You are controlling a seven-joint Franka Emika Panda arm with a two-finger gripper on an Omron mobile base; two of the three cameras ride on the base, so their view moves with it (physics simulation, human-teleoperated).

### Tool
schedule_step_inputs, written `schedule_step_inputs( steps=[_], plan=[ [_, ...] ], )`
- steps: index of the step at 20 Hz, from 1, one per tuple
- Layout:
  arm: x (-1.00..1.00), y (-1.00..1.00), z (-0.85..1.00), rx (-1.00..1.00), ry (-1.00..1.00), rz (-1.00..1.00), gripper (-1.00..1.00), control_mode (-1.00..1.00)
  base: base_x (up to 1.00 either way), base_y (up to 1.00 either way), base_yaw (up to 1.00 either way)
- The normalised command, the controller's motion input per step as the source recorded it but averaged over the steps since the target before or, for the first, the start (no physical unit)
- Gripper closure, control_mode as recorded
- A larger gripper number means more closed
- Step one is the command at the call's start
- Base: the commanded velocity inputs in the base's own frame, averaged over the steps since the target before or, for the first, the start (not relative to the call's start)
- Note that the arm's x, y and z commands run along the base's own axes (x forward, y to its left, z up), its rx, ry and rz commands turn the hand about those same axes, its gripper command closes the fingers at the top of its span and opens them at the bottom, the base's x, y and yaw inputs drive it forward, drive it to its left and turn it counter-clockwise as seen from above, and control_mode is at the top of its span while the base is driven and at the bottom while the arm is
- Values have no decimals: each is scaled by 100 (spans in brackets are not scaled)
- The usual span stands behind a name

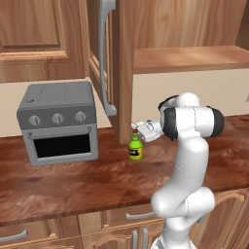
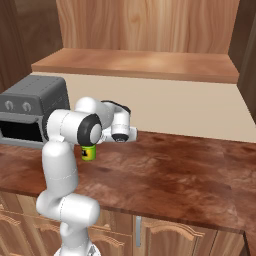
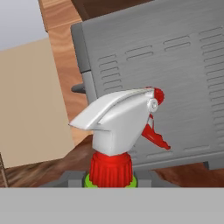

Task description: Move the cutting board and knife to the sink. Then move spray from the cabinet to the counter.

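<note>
The fingers (image 1: 136, 127) are grasping the spray (image 1: 135, 147) by its neck, just under the red-and-white trigger head, with the green bottle hanging below them, upright. The bottle's base is sitting at or just above the surface (image 1: 87, 185); which one cannot be told. Beyond the fingers, a grey toaster oven (image 1: 59, 122) is standing on the surface. Above them, the cabinet (image 1: 108, 53) door is standing open.
</note>
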Motion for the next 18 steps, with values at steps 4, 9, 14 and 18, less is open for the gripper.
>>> schedule_step_inputs(
  steps=[4,9,14,18],
  plan=[
    [0,0,0,0,0,0,-100,-100,0,0,0],
    [0,0,0,0,0,0,-100,-100,0,0,0],
    [0,0,0,0,0,0,-100,-100,0,0,0],
    [0,0,0,0,0,0,-100,-100,0,0,0]
  ],
)
